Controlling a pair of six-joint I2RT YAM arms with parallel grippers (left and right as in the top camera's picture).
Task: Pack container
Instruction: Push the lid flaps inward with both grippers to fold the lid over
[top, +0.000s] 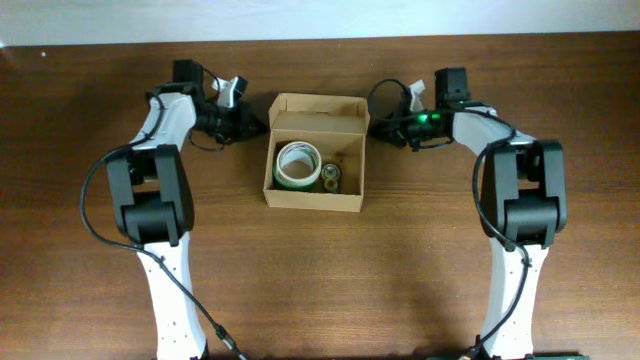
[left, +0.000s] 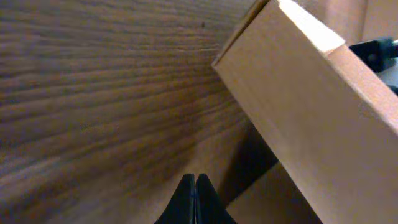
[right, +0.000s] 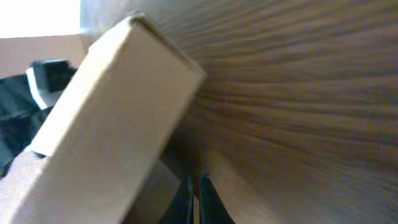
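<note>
- Left wrist view: the left gripper (left: 195, 182) is closest. Its two fingers are pressed together with nothing between them. The container (left: 311, 106) is just past it, on the brown bench (left: 93, 93).
- Right wrist view: the right gripper (right: 195, 186) is almost closed too and holds nothing. It is right by the container's side.
- Overhead view: the container sits in the middle of the bench, lid open, between both grippers. A tape roll (top: 298, 165) lies inside.

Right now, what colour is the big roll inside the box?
The roll is white with a green edge, clearest in the overhead view.
</note>
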